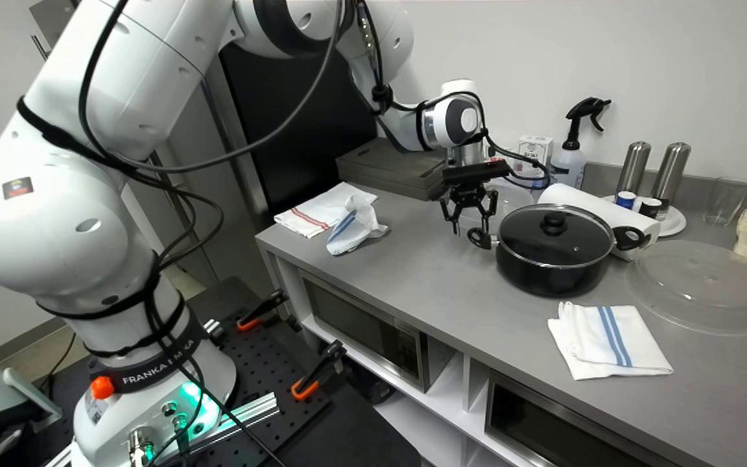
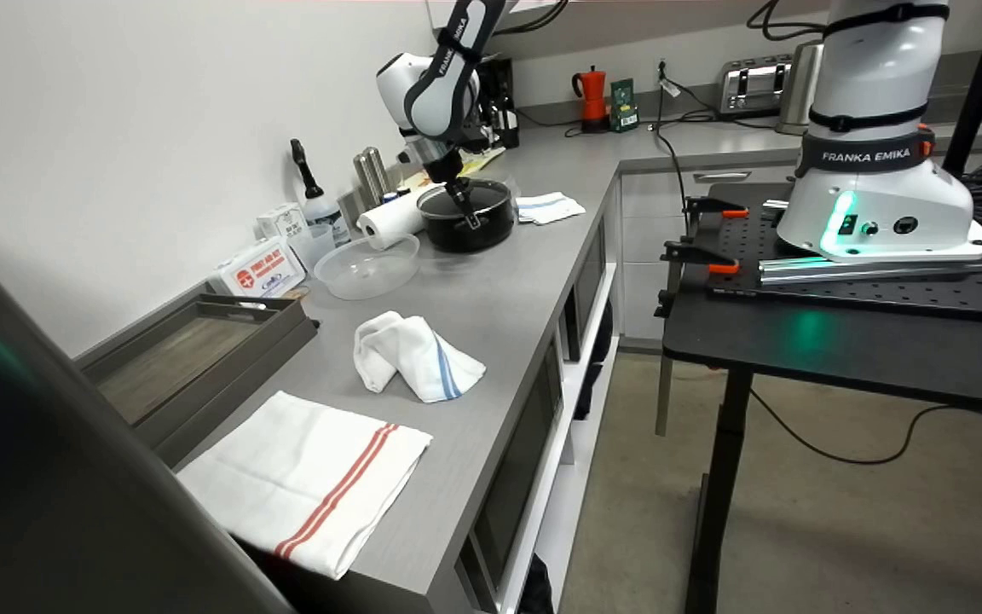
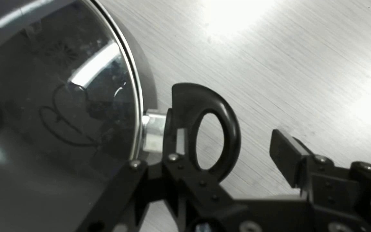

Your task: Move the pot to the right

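The black pot (image 1: 552,275) stands upright on the grey counter with its knobbed glass lid on. It shows in both exterior views, also beyond my gripper (image 2: 482,239). In the wrist view the pot (image 3: 60,180) fills the left side. Its near loop handle (image 3: 233,135) lies between my gripper's fingers. My gripper (image 3: 229,143) is open. One finger overlaps the handle's inner end near the metal bracket; the other is apart, outside the loop. In an exterior view the open gripper (image 1: 471,224) points down at this handle. Whether a finger touches the handle I cannot tell.
A paper towel roll (image 1: 620,217) lies behind the pot. A clear plastic lid (image 1: 701,285) and a folded blue-striped towel (image 1: 610,344) lie beside it. A clear round container (image 2: 369,266) stands near the gripper. A crumpled towel (image 2: 414,354) and a tray (image 2: 201,358) are farther along.
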Robot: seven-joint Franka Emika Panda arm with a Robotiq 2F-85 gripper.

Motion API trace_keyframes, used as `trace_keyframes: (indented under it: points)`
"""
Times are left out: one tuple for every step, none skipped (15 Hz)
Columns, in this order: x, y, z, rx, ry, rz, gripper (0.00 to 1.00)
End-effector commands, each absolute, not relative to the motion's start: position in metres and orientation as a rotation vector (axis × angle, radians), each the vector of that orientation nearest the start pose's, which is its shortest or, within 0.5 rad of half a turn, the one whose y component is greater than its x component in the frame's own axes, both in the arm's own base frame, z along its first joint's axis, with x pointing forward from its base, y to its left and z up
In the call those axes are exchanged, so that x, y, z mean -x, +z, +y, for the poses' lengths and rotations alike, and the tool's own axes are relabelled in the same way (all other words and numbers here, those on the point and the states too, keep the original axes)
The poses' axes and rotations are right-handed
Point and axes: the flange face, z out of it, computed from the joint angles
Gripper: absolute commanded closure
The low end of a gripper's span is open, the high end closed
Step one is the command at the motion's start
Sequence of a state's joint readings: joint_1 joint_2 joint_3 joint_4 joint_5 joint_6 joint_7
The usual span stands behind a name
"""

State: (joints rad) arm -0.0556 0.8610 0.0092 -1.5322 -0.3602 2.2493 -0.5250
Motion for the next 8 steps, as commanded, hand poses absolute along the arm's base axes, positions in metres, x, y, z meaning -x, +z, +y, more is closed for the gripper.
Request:
trace_keyframes:
  points:
    - [-0.688,0.143,-0.043,3.102,0.339,-1.208,0.02]
    - [-0.688,0.144,-0.043,3.102,0.335,-1.205,0.0]
    - [-0.688,0.147,-0.043,3.101,0.334,-1.195,0.0]
    - [-0.688,0.149,-0.043,3.105,0.328,-1.189,0.0]
    - [-0.688,0.152,-0.043,3.101,0.326,-1.186,0.0]
    - [-0.686,0.158,-0.043,3.1,0.318,-1.179,0.0]
    - [-0.685,0.165,-0.042,3.108,0.306,-1.155,0.0]
    - [-0.683,0.174,-0.041,3.111,0.295,-1.139,0.0]
